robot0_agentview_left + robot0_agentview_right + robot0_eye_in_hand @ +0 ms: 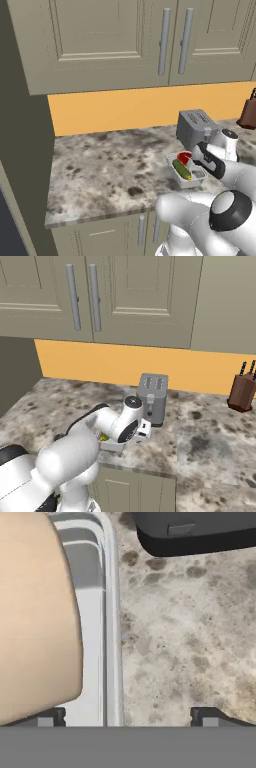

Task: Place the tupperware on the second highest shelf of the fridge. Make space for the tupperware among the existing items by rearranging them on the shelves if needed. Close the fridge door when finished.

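The tupperware (186, 170) sits on the marble counter (100, 170) in front of the toaster, holding a red slice (185, 156) and a green cucumber (181, 169). My gripper (201, 169) hangs over the tub's right end, open and holding nothing. In the hand view the gripper (127, 718) straddles the tupperware's pale rim (112, 637), with one fingertip (46, 718) on the tub side and the other over bare counter. A beige rounded shape (35, 612) lies inside the tub, too close to identify. The fridge (22, 150) shows as a dark side wall at left. Its door, shelves and the existing items are out of view.
A grey toaster (196, 127) stands just behind the tub, its dark base (200, 534) at the top of the hand view. A brown knife block (241, 391) stands far right. Beige wall cabinets (125, 40) hang above. My own arm (75, 456) hides most of the tub in the right base view.
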Robot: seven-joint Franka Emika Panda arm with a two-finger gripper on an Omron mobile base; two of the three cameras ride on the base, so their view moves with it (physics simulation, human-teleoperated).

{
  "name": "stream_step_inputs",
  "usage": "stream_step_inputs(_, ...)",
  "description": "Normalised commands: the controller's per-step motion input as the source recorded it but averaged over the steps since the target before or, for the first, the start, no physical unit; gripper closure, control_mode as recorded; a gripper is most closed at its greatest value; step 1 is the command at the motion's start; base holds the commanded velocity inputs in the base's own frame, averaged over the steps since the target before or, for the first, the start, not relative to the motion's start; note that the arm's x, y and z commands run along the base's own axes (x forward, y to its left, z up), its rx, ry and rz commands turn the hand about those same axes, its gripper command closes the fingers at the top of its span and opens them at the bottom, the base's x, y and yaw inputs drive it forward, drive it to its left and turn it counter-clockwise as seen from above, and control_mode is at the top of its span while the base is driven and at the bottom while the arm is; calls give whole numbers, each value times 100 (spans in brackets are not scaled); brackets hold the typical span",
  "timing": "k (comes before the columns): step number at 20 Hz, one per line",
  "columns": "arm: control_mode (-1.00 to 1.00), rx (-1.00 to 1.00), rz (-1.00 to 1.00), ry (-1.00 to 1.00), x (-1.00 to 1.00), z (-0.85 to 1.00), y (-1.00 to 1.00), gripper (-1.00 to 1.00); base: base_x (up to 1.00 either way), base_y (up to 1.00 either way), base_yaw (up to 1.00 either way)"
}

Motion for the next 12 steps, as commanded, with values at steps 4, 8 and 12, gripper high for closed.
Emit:
stream_step_inputs(4, -100, 1, 4, 0, 15, -41, -1, -100, 0, 0, 0)
stream_step_inputs(8, -100, 0, 4, 0, 5, -46, 0, 100, 0, 0, 0)
stream_step_inputs(12, -100, 0, 2, -1, -1, 0, 4, 100, 0, 0, 0)
